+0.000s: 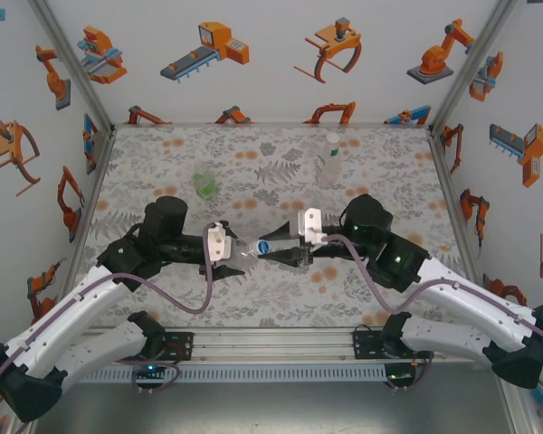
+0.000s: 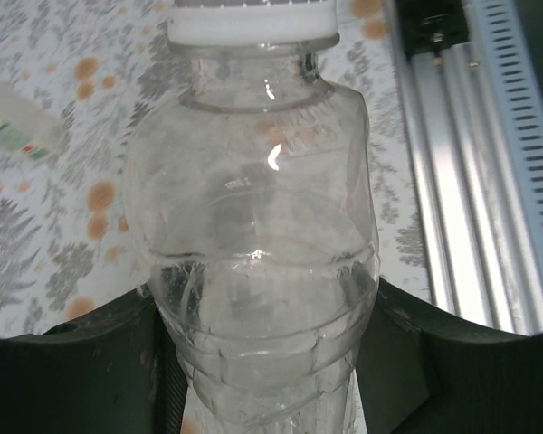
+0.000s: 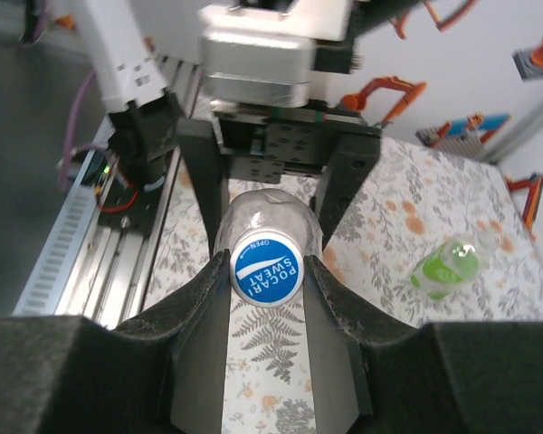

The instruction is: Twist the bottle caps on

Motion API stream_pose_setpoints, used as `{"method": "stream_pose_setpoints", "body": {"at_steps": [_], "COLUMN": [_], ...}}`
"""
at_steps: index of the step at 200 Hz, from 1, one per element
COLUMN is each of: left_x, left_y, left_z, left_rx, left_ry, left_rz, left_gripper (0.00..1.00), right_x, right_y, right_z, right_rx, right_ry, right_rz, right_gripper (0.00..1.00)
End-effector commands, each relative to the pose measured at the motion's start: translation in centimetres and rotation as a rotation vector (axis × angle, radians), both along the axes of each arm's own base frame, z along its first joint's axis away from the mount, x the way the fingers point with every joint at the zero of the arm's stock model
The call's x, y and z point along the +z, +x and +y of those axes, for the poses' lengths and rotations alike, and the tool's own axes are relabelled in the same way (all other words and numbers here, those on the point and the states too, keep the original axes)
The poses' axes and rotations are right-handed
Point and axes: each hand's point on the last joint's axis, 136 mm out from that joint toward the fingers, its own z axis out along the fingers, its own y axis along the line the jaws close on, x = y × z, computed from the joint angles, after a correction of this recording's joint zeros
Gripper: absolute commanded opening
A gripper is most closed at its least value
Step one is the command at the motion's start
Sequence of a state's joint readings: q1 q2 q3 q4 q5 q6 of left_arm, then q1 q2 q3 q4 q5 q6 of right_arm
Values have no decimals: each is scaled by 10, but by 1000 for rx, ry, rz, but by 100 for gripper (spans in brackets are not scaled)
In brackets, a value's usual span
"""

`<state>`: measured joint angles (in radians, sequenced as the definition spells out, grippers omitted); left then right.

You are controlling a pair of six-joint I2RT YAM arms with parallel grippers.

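Centrally, over the near part of the floral-patterned table (image 1: 394, 176), a clear plastic bottle (image 2: 258, 271) is held tilted, cap end up, between the two grippers; its wall is transparent, the table pattern shows through it, and no liquid can be made out inside. On its neck sits a white-rimmed cap (image 3: 265, 271) whose blue top is printed "POCARI SWEAT".

The left gripper (image 1: 233, 253) is clamped across the ribbed body of this bottle, one dark finger pressed to each side. The right gripper (image 1: 270, 249) is closed tight on the cap, its finger pads touching the rim on both sides. The two arms reach in from the near edge with their elbows out to the sides, and the wrists point at each other, almost in one line, with the bottle bridging them.

Farther back and left of centre a green-tinted bottle (image 1: 204, 185) stands on the table, well apart from the grippers; its contents cannot be told. At the back, right of centre, a clear bottle with a pale label (image 1: 328, 161) stands upright; it is too small to judge what it holds.
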<state>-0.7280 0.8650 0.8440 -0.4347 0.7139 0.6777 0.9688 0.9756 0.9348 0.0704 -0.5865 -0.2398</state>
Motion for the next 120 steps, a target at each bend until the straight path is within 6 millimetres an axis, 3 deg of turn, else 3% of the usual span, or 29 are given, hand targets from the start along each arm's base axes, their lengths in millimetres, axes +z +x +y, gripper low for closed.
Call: {"method": "stream_pose_setpoints", "body": {"at_steps": [1,59,93,120], "left_x": [30,21,14,11], "left_y": [8,50,62,64], "left_z": [-6,4,6,5], "left_rx": [38,263,315,317], "left_ry": [-105,-50,-15,-7], "left_rz": [-92,-140,-139,-131], "left_gripper": [0,0,0,0], "right_x": [4,-27,-59,-74], "right_y": [60,135,161,163], "right_z": [2,-25,-34,-19], "right_rx": [-267,-649,-801,-760], "right_ry": [115,255,371,428], "right_rz": [153,531,893,1174], "right_gripper": [0,0,0,0]}}
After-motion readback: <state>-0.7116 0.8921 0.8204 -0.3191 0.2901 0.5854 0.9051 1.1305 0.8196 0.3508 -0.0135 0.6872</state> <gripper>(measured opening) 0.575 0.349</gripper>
